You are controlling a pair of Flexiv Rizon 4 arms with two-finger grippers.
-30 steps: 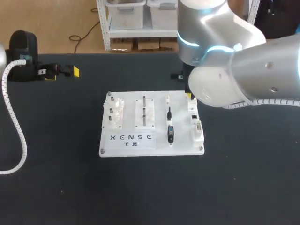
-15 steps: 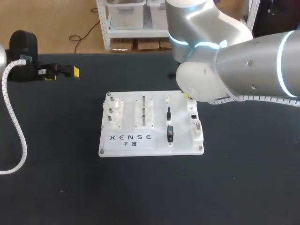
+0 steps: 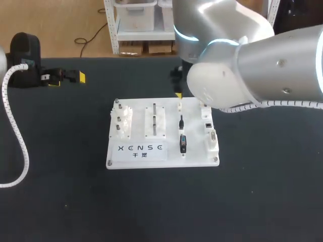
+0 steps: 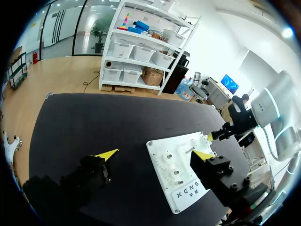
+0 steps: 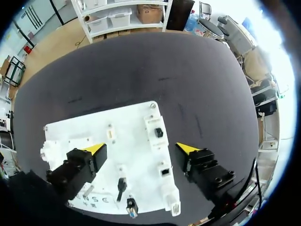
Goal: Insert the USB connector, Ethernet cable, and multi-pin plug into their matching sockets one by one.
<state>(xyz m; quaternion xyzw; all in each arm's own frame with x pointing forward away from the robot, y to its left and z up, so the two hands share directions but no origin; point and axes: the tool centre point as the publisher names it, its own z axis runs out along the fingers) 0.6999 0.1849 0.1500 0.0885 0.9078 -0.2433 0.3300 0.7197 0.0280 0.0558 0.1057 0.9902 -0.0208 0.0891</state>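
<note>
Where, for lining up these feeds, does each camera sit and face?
Head view: fixed above and behind the robot, looking down on the white board; right arm enters from the right, left gripper sits far left.
Left wrist view: on the left wrist, looking across the table at the board; the open left gripper shows.
Right wrist view: on the right wrist, looking down on the board; the open right gripper hangs above it.
Shared: all three show the board; head and left wrist views show the right arm.
</note>
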